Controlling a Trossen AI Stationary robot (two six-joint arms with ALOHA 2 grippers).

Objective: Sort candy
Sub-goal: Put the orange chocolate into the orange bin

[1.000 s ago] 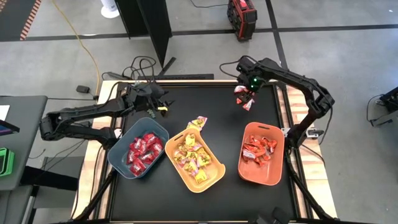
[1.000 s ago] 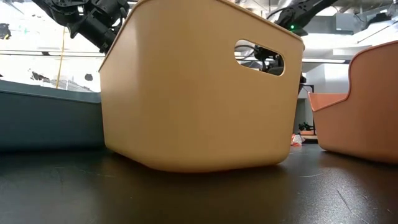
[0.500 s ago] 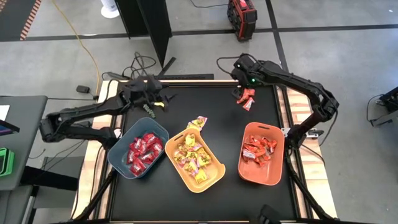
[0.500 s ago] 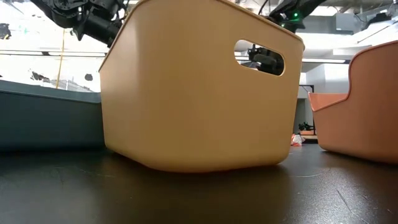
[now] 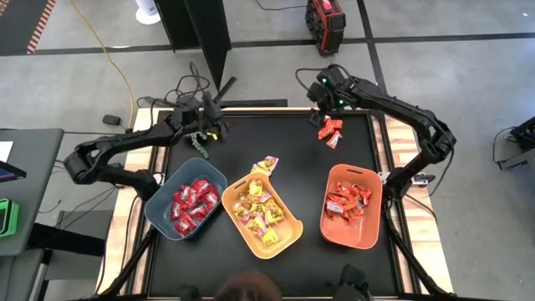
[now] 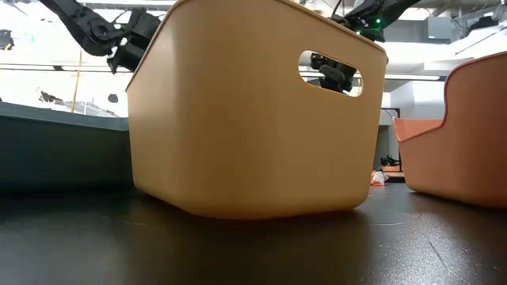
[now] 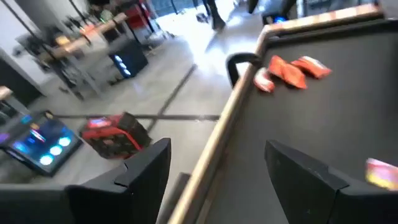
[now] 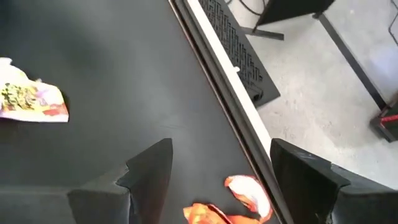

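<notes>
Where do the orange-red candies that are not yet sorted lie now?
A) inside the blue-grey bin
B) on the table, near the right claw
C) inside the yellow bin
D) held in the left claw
B: the loose orange-red candies lie on the black table, just below the open right claw.

From above, a black table top [image 5: 276, 150] carries three plastic bins in a row: a blue-grey bin [image 5: 164, 219] of deep red wrapped sweets [image 5: 192, 201], a yellow bin [image 5: 284, 241] of yellow-and-pink sweets [image 5: 259, 209], and an orange bin [image 5: 328, 236] of orange-red sweets [image 5: 349, 201]. A yellow sweet [image 5: 266, 165] lies just beyond the yellow bin. Loose orange-red sweets [image 5: 329, 131] lie near the far right edge, beside the right gripper [image 5: 320, 92]. The left gripper [image 5: 211, 121] hangs at the far left edge, near a small green sprig [image 5: 197, 142].
</notes>
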